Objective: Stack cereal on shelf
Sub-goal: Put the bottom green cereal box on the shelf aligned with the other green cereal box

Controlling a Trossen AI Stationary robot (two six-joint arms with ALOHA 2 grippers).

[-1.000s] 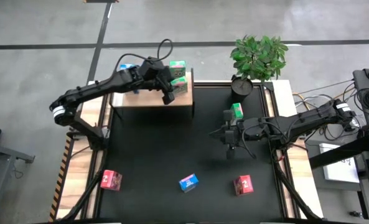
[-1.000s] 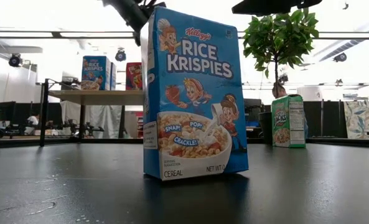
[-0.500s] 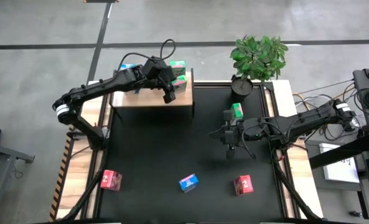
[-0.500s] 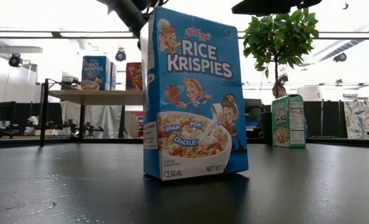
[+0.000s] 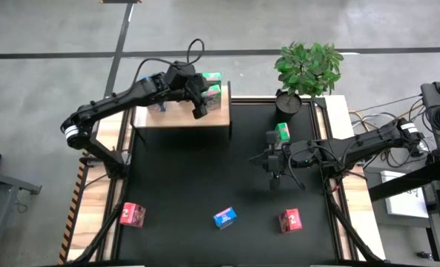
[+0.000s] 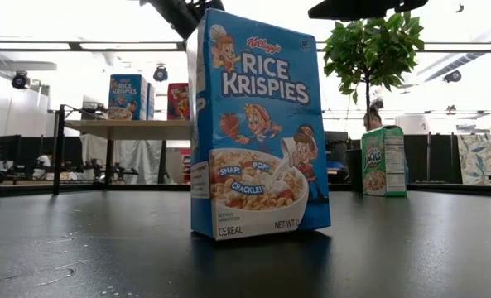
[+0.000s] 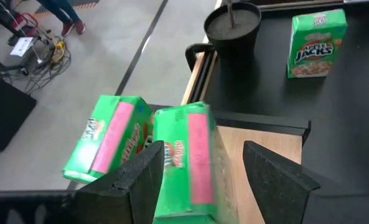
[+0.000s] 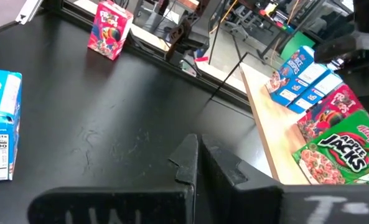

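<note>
The pale wooden shelf [image 5: 179, 119] stands at the table's far left. On its right end two green cereal boxes [image 5: 212, 77] [image 5: 215, 96] rest side by side, with blue boxes [image 5: 151, 78] at its left end. My left gripper [image 5: 199, 110] hovers open over the shelf. In the left wrist view its fingers stand on either side of the nearer green box [image 7: 190, 155], with a gap showing at one finger [image 7: 265, 168]. My right gripper [image 5: 273, 165] hangs shut and empty over the mat, near an upright green box [image 5: 282, 132].
On the black mat's near side stand a red box [image 5: 133, 215], a blue box [image 5: 225, 216] and another red box [image 5: 290, 219]. A potted plant [image 5: 309, 70] stands at the far right. The mat's middle [image 5: 205, 170] is bare.
My left gripper has stayed almost still at the green boxes, over the shelf. The boxes stay where they were.
</note>
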